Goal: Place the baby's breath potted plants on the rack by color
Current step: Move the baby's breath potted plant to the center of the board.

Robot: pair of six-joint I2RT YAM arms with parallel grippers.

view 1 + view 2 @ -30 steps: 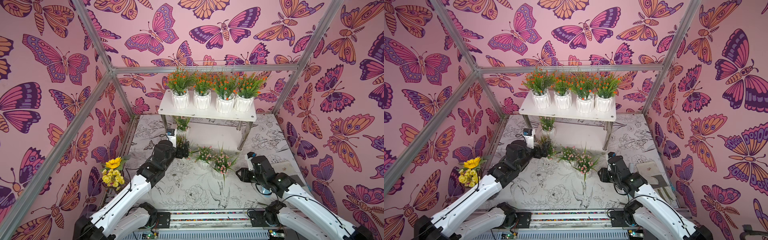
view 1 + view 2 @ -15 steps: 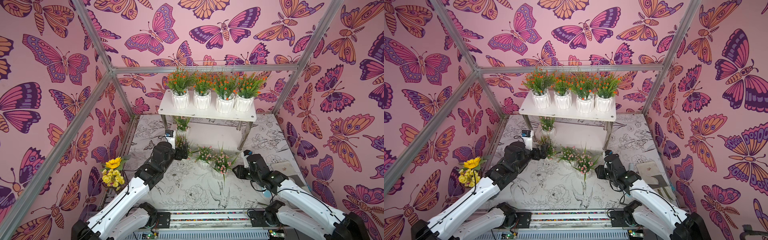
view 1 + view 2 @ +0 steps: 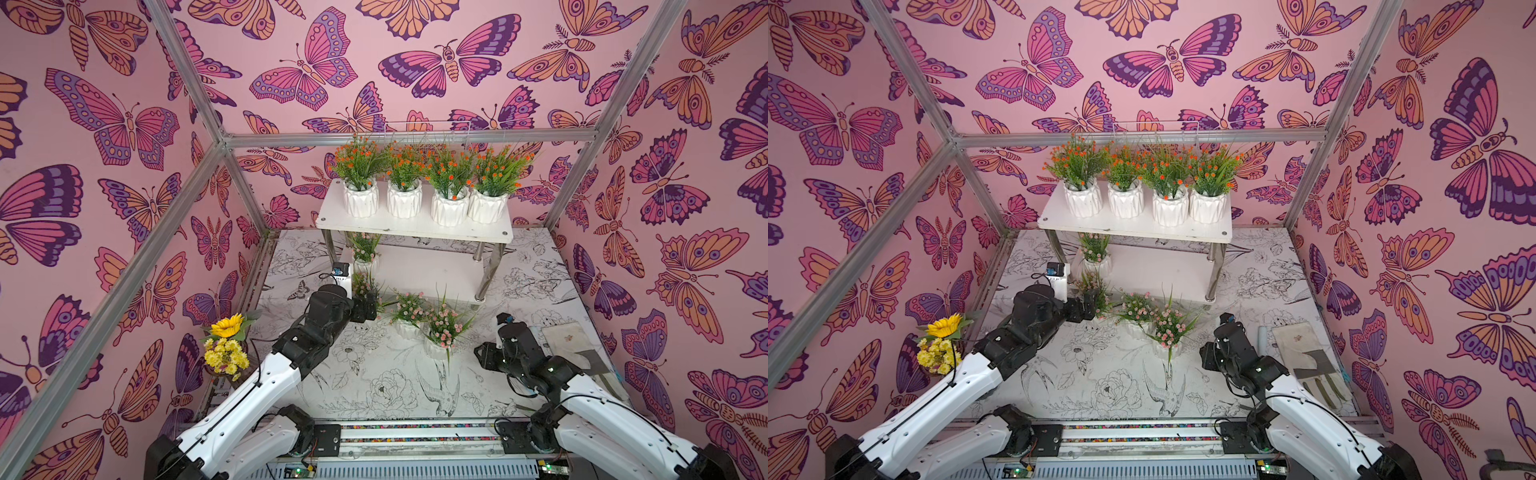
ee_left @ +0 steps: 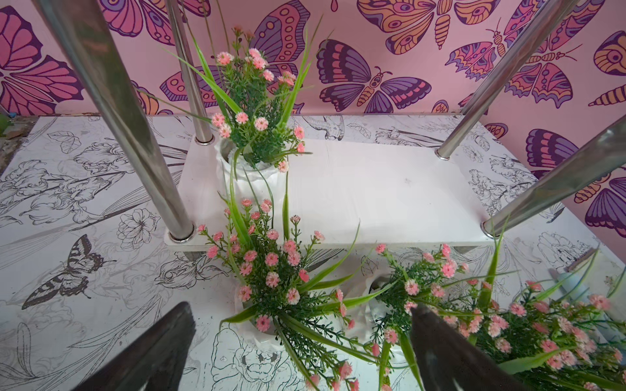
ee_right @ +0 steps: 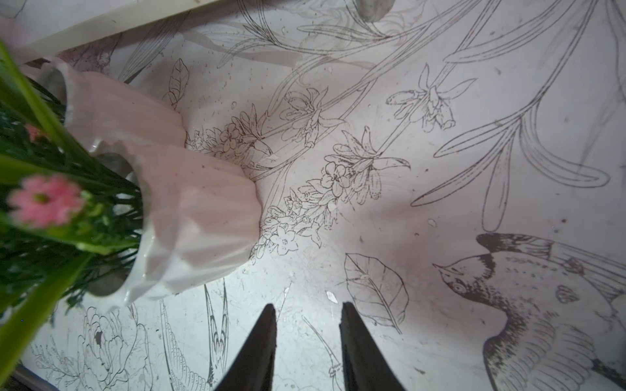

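1. Left gripper [image 4: 301, 306]: fingers wide apart, pink plant [image 4: 267, 270] just ahead.
2. Right gripper [image 5: 307, 306]: fingers slightly apart, empty, beside two more pink plants [image 5: 200, 216].
3. Rack leg [image 4: 135, 135] stands close; orange plants [image 3: 424, 178] on top.

The lower shelf [image 4: 379, 193] lies open beside one pink plant [image 4: 257, 111]. Steel legs [image 4: 115, 111] and three pink plants [image 3: 442, 328] on the desk [image 3: 374, 374] crowd my left hand [image 4: 303, 309].

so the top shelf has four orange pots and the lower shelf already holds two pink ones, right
No: the lower shelf holds just one pink pot, as the left wrist view shows. The top shelf does have four orange pots.
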